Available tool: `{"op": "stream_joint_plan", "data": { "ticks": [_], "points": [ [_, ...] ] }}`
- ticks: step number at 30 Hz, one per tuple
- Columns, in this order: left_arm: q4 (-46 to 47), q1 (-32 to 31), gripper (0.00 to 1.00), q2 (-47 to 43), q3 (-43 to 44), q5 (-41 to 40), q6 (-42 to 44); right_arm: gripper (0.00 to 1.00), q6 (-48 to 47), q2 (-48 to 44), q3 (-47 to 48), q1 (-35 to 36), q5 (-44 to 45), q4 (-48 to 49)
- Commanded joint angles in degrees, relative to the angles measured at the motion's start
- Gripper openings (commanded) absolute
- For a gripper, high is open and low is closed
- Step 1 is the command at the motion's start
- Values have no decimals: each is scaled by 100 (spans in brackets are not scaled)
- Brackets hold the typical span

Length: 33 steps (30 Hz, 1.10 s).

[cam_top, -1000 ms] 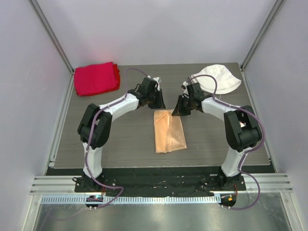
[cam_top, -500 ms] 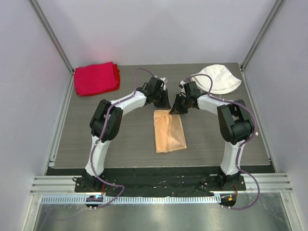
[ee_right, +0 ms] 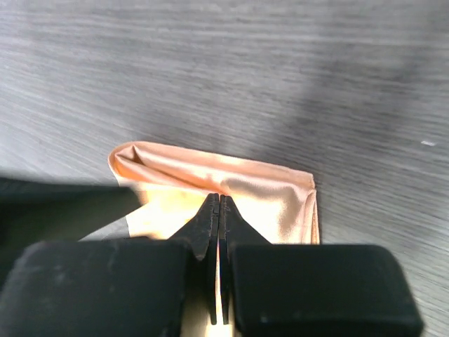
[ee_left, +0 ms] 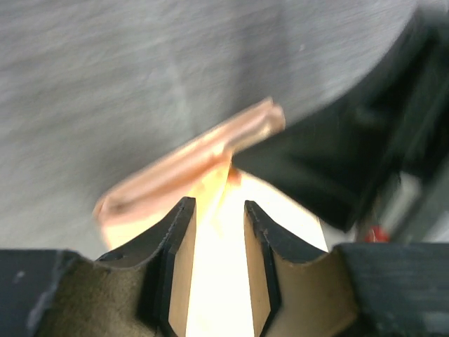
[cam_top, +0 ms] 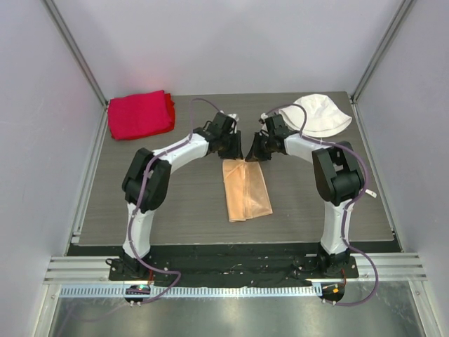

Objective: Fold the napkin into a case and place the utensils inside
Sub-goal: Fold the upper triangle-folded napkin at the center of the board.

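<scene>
My left fingers [ee_left: 191, 214] stand slightly parted, right fingers [ee_right: 219, 200] pressed shut, both at the folded napkin's [cam_top: 245, 189] far edge; bare bench [cam_top: 175, 203] lies beyond.

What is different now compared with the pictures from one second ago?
The left claw barely moved. The right claw moved left and a little away from its base. They now stand close together over the far end of the napkin. Neither visibly took hold of anything. The napkin, red cloth and hat stayed in place.
</scene>
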Motion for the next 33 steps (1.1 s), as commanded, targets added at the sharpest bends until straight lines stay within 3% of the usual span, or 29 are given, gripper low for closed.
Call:
{"op": "stream_joint_plan", "data": {
  "ticks": [1, 2, 6, 18, 24, 33],
  "points": [
    [-246, -210, 38, -993, -336, -700, 372, 1, 109, -374, 110, 0, 329, -115],
    [-343, -298, 37, -1028, -336, -1293, 443, 2, 127, -540, -64, -17, 365, -125],
    [-589, -746, 36, -889, -196, -2140, 786, 8, 242, -883, -496, -43, 462, -142],
    [-1512, -1169, 42, 245, 1236, -2959, 1146, 7, 391, -1280, -1173, -114, 120, 86],
    [-1662, -1195, 43, 544, 1483, -3004, 1234, 1, 453, -1157, -1288, -105, -57, 288],
    [-1750, -1239, 46, 738, 1607, -2556, 1287, 1, 453, -1113, -1349, -114, -118, 367]
  ]
}}
